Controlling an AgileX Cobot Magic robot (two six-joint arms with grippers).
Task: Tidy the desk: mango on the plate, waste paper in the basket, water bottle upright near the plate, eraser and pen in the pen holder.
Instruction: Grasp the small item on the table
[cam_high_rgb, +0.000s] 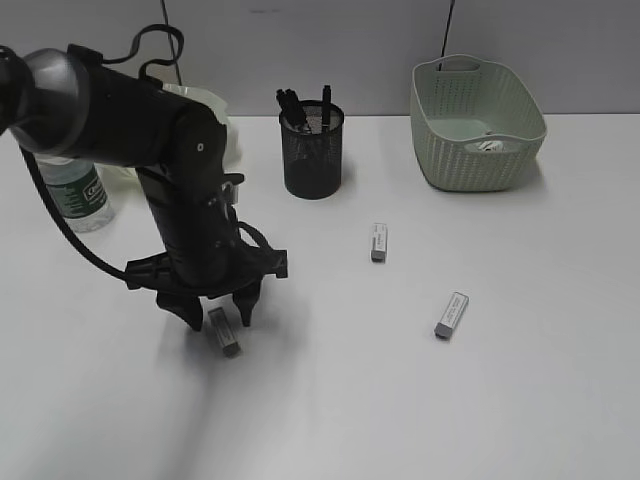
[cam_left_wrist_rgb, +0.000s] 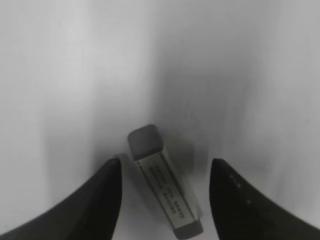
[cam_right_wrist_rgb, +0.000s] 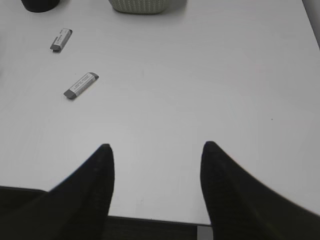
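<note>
My left gripper (cam_high_rgb: 218, 315) hangs low over the desk (cam_high_rgb: 400, 400), open, its fingers on either side of a grey-ended eraser (cam_high_rgb: 224, 333) without touching it. In the left wrist view that eraser (cam_left_wrist_rgb: 164, 185) lies slantwise between the jaws of the gripper (cam_left_wrist_rgb: 166, 161). Two more erasers (cam_high_rgb: 379, 242) (cam_high_rgb: 451, 315) lie mid-desk. The pen holder (cam_high_rgb: 313, 150) holds pens (cam_high_rgb: 325, 105). Waste paper (cam_high_rgb: 490, 145) lies in the basket (cam_high_rgb: 470, 175). The water bottle (cam_high_rgb: 78, 190) stands upright at left. Part of the plate (cam_high_rgb: 225, 110) shows behind the arm; the mango is hidden. My right gripper (cam_right_wrist_rgb: 157, 145) is open and holds nothing.
The right wrist view shows the two loose erasers (cam_right_wrist_rgb: 61, 40) (cam_right_wrist_rgb: 81, 85) at the upper left, the basket's base (cam_right_wrist_rgb: 142, 5) at the top, and the desk's near edge (cam_right_wrist_rgb: 150, 217) under the jaws. The left arm (cam_high_rgb: 190, 200) blocks the back left.
</note>
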